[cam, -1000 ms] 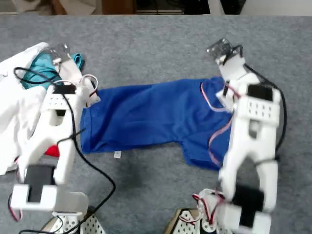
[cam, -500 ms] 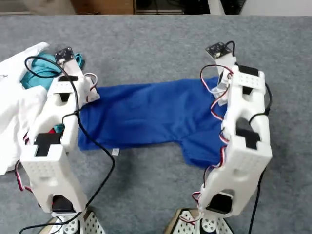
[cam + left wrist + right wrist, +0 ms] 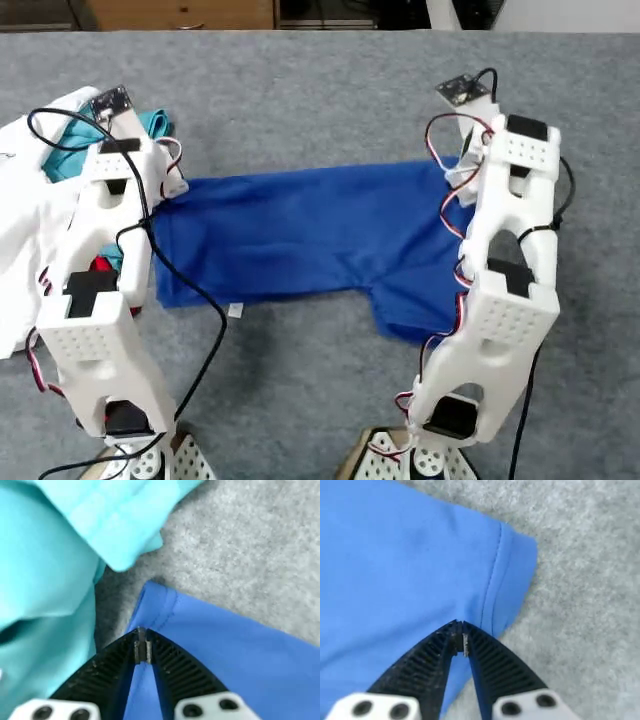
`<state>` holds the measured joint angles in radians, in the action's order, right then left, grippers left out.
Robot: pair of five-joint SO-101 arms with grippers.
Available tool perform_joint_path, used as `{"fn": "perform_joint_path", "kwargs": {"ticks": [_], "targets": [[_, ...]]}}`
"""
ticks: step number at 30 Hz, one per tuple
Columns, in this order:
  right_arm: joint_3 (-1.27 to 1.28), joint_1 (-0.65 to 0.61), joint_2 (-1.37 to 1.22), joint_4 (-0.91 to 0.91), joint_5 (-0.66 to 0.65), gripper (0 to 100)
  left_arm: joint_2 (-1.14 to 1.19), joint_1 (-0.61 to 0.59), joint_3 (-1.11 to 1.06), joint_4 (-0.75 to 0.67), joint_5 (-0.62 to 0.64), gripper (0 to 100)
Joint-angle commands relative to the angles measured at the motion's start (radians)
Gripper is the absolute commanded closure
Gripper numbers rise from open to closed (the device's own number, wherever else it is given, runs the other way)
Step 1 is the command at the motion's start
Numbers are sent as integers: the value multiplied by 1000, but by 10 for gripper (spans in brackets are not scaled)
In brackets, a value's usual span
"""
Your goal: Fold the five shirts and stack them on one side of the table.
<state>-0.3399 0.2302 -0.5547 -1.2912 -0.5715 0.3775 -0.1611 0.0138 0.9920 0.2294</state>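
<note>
A blue shirt [image 3: 300,235] lies folded lengthwise across the middle of the grey table [image 3: 300,90]. My left gripper [image 3: 141,652] is shut on the blue shirt's [image 3: 240,660] far left corner, next to a teal shirt [image 3: 55,555]. My right gripper [image 3: 459,641] is shut on the blue shirt's [image 3: 395,565] far right corner, near its hemmed edge. In the high view the left arm [image 3: 105,230] stands over the shirt's left end and the right arm [image 3: 505,250] over its right end.
A heap of shirts lies at the table's left edge: a white one [image 3: 30,210], the teal one [image 3: 80,150] and a bit of red [image 3: 100,265]. Bare grey table stretches behind and in front of the blue shirt.
Both grippers have come down to the blue shirt's far corners, and the shirt lies much as before.
</note>
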Motion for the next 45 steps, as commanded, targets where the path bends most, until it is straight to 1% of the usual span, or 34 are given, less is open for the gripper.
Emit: {"fn": "perform_joint_path", "kwargs": {"ticks": [1,4,7,11,14,16,19,21,23,26,28,30,32,35,40,45], "targets": [[-82,-36,159,-91,-11,994,-117,17,123,129,-8,981],[-88,-64,254,-153,-35,994,-191,64,135,229,-63,981],[-59,-87,338,-204,-35,994,-274,107,66,270,-75,981],[53,-87,446,-236,-38,994,-409,150,-140,258,-75,981],[226,-88,524,-230,-110,994,-513,172,-364,152,-114,981],[375,-85,582,-164,-127,994,-573,166,-516,63,-123,981],[605,-62,662,14,-133,994,-634,163,-687,-28,-123,981],[733,-44,687,126,-137,994,-656,169,-766,-66,-123,981],[832,-33,687,199,-160,994,-657,169,-821,-91,-123,981],[924,-12,653,315,-175,994,-657,144,-887,-129,-123,981],[943,21,605,371,-176,993,-657,120,-907,-149,-124,981],[941,54,550,399,-178,993,-657,92,-918,-158,-161,981],[941,77,503,405,-193,993,-657,77,-918,-155,-196,981],[938,82,473,397,-218,993,-659,77,-922,-150,-216,981],[937,64,565,362,-218,993,-670,86,-891,-141,-213,981],[943,62,777,264,-235,993,-670,84,-733,23,-215,981]]}}
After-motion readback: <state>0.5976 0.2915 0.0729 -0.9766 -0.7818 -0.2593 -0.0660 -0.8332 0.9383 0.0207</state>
